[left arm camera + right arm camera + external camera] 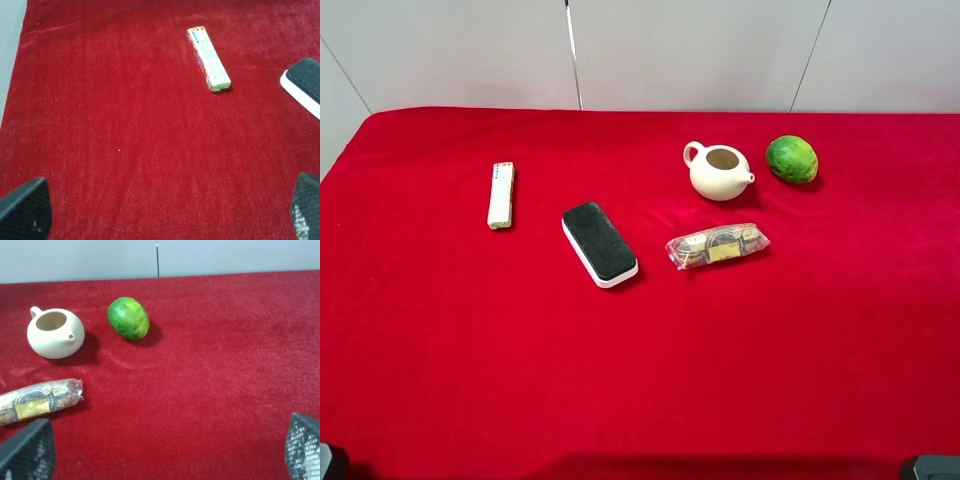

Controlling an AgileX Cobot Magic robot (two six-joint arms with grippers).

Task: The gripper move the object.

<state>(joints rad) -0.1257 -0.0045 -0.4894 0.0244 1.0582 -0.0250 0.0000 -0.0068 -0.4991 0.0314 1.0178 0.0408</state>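
Both black mesh-padded grippers, left (165, 210) and right (165, 450), sit spread wide apart over the red velvet cloth (620, 380), holding nothing. Well ahead of the right one lies the bumpy green lime-like fruit (128, 318), just beside a cream lidless teapot (54, 333). Only the overhead view shows fruit (792, 159) and far-off striped candy stick (501, 195) together.

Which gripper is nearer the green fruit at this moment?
Right. The green fruit lies ahead of the open right gripper, untouched. The left gripper, also open, sits over the table's other side near the slim box; its view lacks the fruit.
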